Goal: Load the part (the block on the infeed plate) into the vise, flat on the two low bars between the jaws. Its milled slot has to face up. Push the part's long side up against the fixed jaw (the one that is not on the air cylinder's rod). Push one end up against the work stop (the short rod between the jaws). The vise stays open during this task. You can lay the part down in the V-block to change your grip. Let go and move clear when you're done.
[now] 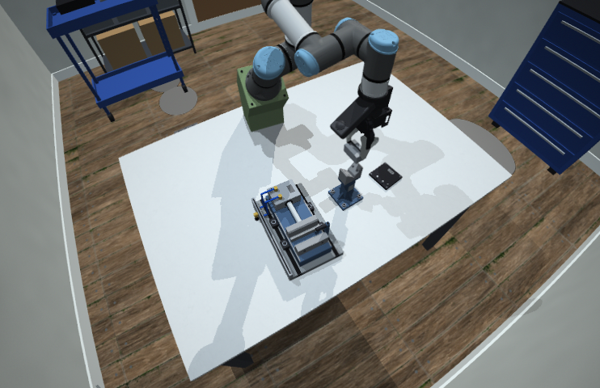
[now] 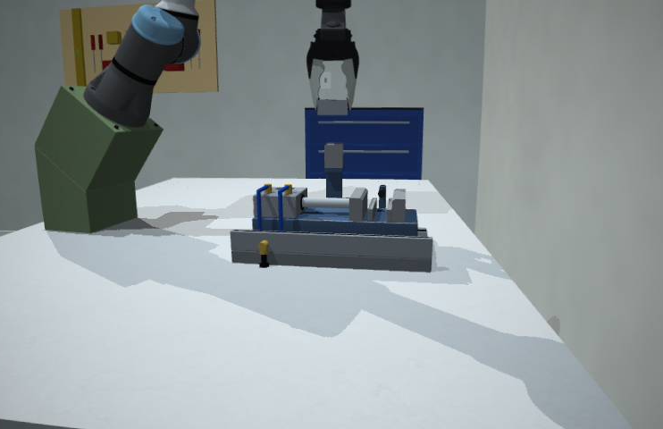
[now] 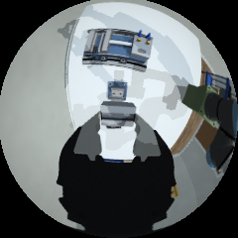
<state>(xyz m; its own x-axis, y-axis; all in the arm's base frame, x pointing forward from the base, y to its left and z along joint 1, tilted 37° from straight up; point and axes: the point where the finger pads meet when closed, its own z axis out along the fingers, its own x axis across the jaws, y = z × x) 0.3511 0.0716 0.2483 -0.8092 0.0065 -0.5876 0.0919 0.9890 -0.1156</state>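
My gripper [image 1: 354,149] [image 2: 333,105] [image 3: 117,112] is shut on the grey block [image 1: 352,151] [image 2: 332,107] [image 3: 118,108], gripping it by its two ends. The block hangs level above the V-block [image 1: 349,174] [image 2: 333,155] [image 3: 117,91], clear of it. A dark band runs along the block in the wrist view; I cannot tell which way the slot faces. The vise stands open, with its rod-side jaw [image 1: 302,227] [image 2: 358,204], its fixed jaw [image 1: 311,243] [image 2: 398,205] and the work stop [image 1: 320,227] [image 2: 381,192] at one side. The low bars are hard to make out.
The black infeed plate [image 1: 385,175] lies beside the V-block, with no block on it. The air cylinder [image 1: 286,192] [image 2: 277,204] with blue hoses stands at the vise's rear. The green robot base [image 1: 264,109] [image 2: 96,166] stands at the table's back edge.
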